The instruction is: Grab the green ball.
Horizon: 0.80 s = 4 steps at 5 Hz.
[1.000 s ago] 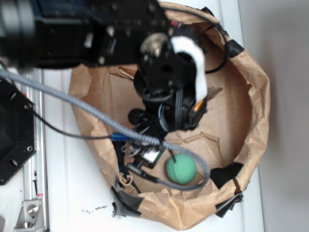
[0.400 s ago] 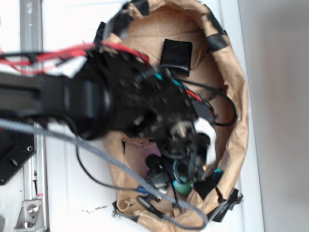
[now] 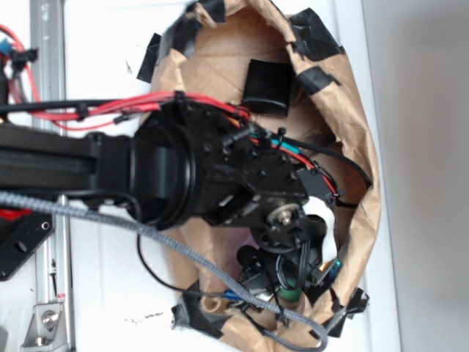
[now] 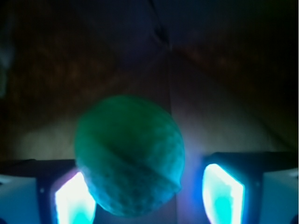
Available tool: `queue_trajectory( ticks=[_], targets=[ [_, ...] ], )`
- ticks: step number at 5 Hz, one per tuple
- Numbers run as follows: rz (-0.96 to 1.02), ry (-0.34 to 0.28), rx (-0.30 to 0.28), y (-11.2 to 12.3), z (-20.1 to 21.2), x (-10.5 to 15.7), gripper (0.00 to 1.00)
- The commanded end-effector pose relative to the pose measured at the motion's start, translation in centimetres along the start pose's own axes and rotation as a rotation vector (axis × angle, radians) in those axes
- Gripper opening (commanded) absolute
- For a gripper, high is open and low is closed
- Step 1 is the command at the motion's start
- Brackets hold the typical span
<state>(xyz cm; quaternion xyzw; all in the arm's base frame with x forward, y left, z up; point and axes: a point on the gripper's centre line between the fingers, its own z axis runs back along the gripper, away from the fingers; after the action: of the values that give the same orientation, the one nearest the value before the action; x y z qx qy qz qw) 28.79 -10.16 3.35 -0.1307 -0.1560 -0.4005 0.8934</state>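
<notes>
The gripper (image 4: 149, 191) stands wide around the green ball (image 4: 130, 156), left finger touching it, right finger apart, low inside the brown paper bag (image 3: 359, 161).

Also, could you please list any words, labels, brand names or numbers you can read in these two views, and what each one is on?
None can be read.
Black pouch: no print shows.
Green ball, between the glowing jaws: faint ribbing, no text.
Robot arm: no legible label.
Paper bowl: plain brown with black tape.
</notes>
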Motion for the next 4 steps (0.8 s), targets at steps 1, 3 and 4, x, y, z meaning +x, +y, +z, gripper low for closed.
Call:
queue_trajectory(
  ticks=[1, 3, 4],
  targets=[
    [0.153, -0.048, 0.140, 1.1, 5.9, 1.3, 0.00],
    [0.388, -0.060, 0.299, 1.9, 14.6, -2.1, 0.00],
    [0.617, 0.056, 0.373, 2.0, 18.2, -3.2, 0.00]
  ],
)
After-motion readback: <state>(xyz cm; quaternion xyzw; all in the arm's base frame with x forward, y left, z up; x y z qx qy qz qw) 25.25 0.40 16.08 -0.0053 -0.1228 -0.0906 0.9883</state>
